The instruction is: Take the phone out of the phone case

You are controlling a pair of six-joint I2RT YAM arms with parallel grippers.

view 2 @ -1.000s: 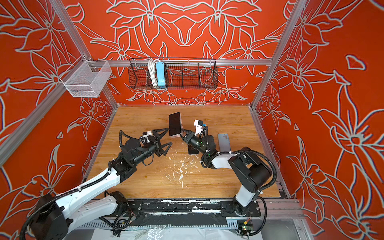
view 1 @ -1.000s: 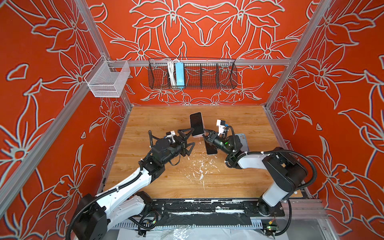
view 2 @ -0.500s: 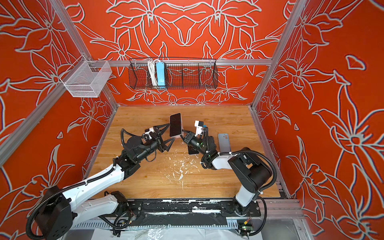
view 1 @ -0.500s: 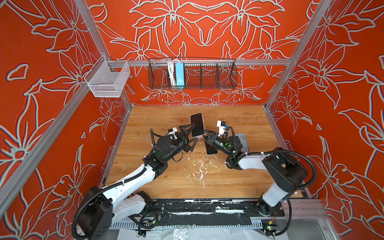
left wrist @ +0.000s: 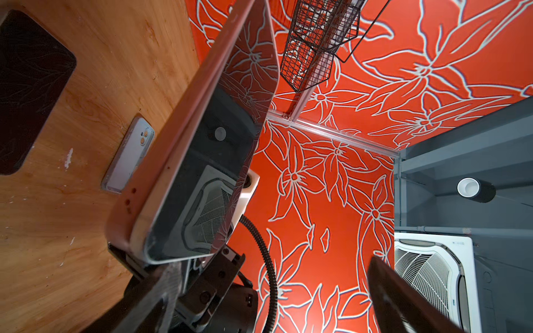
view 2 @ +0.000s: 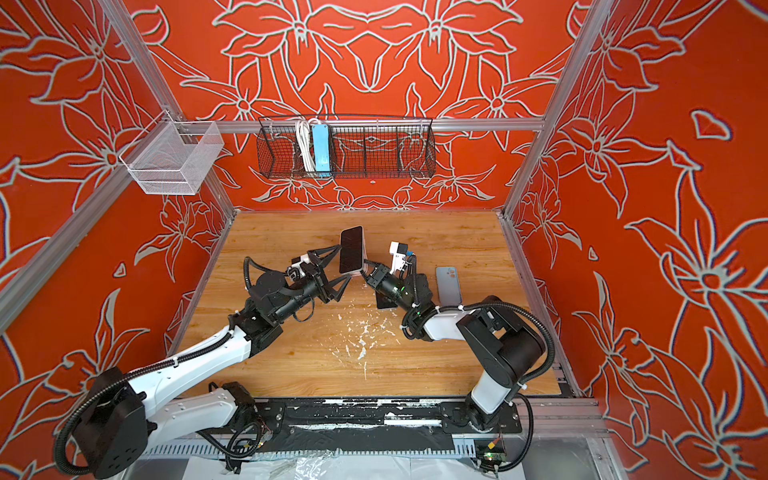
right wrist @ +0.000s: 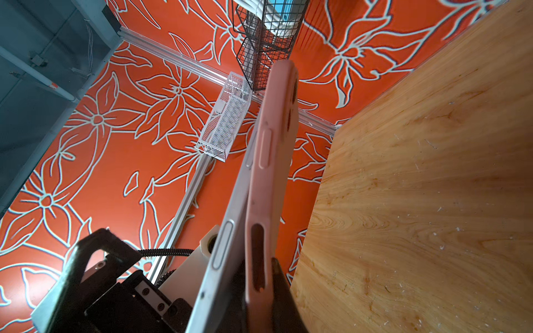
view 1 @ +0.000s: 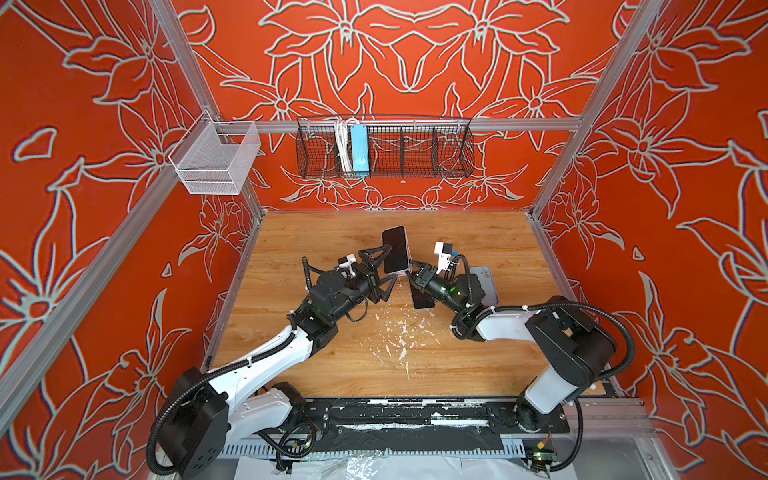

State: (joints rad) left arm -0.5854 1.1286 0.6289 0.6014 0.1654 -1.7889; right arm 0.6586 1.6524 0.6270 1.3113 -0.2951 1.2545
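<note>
The phone (view 1: 395,249) (view 2: 351,249) stands on end above the table, dark screen up, in a pink phone case (right wrist: 271,173). In the right wrist view the silver phone (right wrist: 227,236) has come away from the case at its lower end. My right gripper (view 1: 413,270) (right wrist: 258,271) is shut on that lower end of the case, one finger between phone and case. My left gripper (view 1: 384,270) (view 2: 343,266) is wide open, its fingers on either side of the phone's near edge. In the left wrist view the phone (left wrist: 207,144) rises beside one finger (left wrist: 155,288).
A dark phone (view 1: 422,297) (left wrist: 28,86) lies flat under the right wrist. A pale blue phone (view 1: 486,282) (left wrist: 129,155) lies further right. White flecks (view 1: 401,332) dot the wooden table. A black wire basket (view 1: 384,149) and a white mesh basket (view 1: 216,160) hang on the walls.
My left gripper has moved in toward the phone, its open fingers now at the phone's edge. The right gripper and the phone have stayed in place.
</note>
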